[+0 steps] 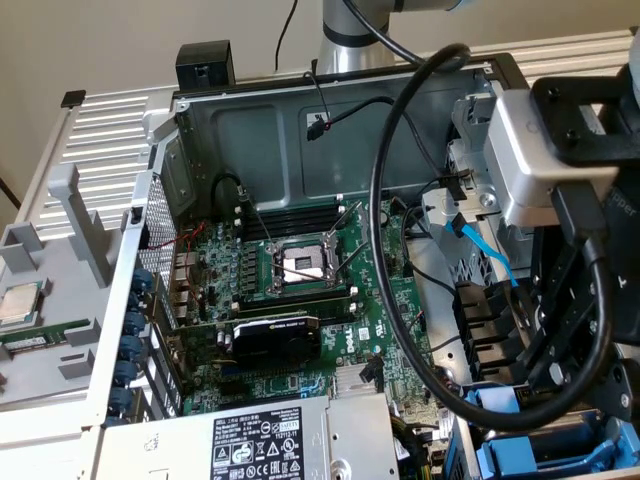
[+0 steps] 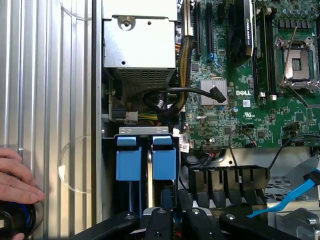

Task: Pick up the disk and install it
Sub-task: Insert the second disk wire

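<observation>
Disk in bay slot; claw at edge.

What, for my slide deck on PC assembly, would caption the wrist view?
Gripper poised over two blue drive carriers in an open Dell PC; a hand rests beside the case.

Hand cropped at picture edge
</observation>
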